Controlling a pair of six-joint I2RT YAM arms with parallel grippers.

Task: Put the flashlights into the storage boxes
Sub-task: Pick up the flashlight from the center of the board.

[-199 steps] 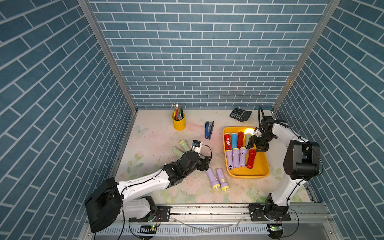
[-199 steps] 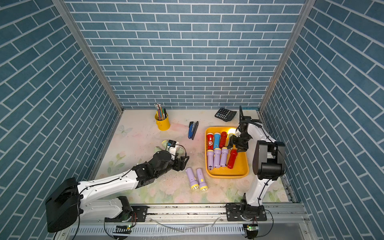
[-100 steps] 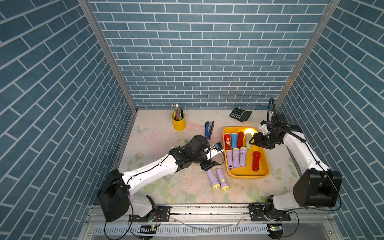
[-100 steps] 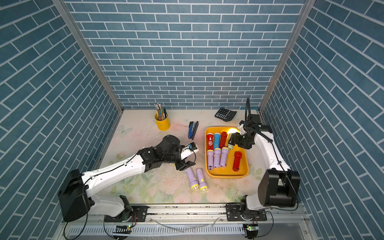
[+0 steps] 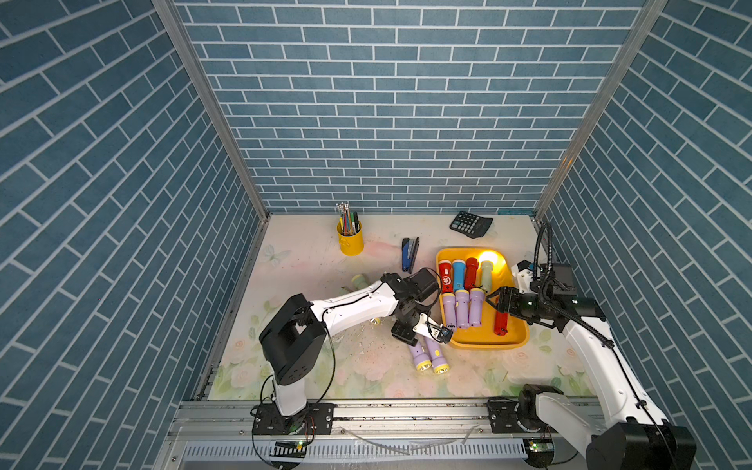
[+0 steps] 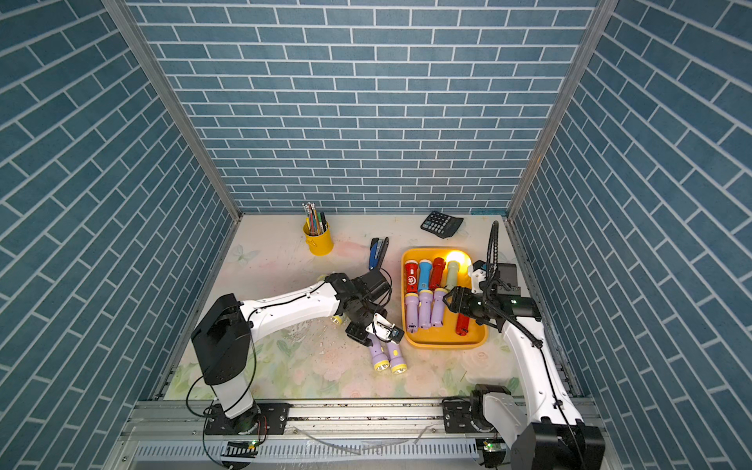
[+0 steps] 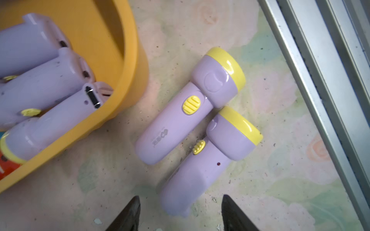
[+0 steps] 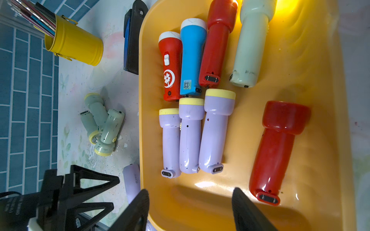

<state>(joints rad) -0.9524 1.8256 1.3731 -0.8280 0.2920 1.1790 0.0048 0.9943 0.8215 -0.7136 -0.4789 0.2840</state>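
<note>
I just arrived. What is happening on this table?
Flashlights are being sorted into the orange-yellow tray, which holds eight. The left gripper hovers, fingers apart, over two lilac flashlights lying on the table beside the tray. The right gripper is open above the tray near a red flashlight. Some pale green flashlights lie farther off.

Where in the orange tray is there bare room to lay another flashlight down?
Bare tray floor: the near strip in front of the lilac trio, the gap between that trio and the lone red flashlight, and the far corner beside the lit pale green one. Crowded: the stapler side, two packed rows.
</note>
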